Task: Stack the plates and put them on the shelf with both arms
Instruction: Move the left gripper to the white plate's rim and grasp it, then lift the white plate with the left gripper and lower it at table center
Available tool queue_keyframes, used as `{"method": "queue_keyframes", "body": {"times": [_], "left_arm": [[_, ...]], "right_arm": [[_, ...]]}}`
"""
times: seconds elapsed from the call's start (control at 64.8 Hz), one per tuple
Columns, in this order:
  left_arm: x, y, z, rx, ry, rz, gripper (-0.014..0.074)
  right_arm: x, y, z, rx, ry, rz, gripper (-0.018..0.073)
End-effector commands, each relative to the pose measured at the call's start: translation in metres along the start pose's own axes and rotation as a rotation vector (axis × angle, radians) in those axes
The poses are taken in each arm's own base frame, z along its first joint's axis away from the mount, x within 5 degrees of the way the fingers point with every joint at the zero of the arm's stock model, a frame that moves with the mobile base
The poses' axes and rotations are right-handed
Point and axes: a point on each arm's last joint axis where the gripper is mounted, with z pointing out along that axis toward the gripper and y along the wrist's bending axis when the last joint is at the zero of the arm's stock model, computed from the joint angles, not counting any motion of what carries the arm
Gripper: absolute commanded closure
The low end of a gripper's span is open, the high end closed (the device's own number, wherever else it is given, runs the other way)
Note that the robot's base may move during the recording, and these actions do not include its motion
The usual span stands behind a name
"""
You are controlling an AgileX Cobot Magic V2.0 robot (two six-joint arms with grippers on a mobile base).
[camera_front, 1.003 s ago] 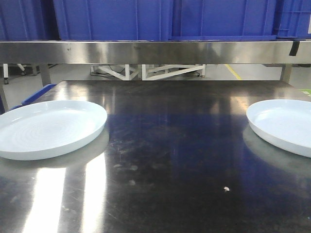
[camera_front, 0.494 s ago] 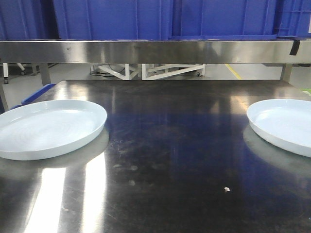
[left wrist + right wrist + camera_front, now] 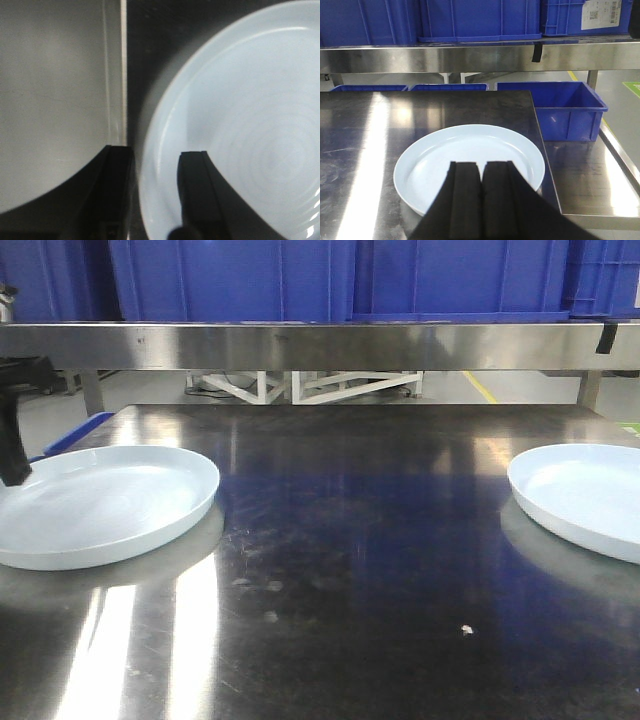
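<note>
Two white plates lie on the dark steel tabletop. The left plate [image 3: 105,505] [image 3: 240,135] has my left gripper [image 3: 156,156] open at its left rim, one finger outside the rim and one over the plate's inside. In the front view that gripper [image 3: 14,472] shows as a dark shape at the frame's left edge. The right plate [image 3: 590,495] [image 3: 470,157] lies near the table's right edge. My right gripper [image 3: 481,166] hangs shut over that plate's near part, holding nothing. The shelf rail [image 3: 320,345] [image 3: 470,57] runs across the back.
Large blue crates [image 3: 330,280] fill the shelf tier above the rail. A blue crate [image 3: 562,112] stands on a lower steel surface right of the table. The table's right edge [image 3: 545,165] runs close by the right plate. The table's left edge [image 3: 123,75] lies beside the left plate.
My left gripper has come into the front view at the far left, by the left plate's rim. Neither plate has moved.
</note>
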Motion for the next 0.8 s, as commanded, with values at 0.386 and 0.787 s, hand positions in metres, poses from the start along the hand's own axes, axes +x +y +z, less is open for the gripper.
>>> {"method": "queue_keyframes", "body": {"times": [0.386, 0.787], "left_arm": [[-0.004, -0.003, -0.01, -0.005, -0.012, 0.014, 0.0328], [-0.01, -0.01, -0.033, 0.034, 0.038, 0.017, 0.051]], "right_arm": [[-0.009, 0.0, -0.002, -0.003, -0.11, -0.009, 0.0503], [-0.009, 0.0, -0.002, -0.003, -0.11, -0.009, 0.0503]]}}
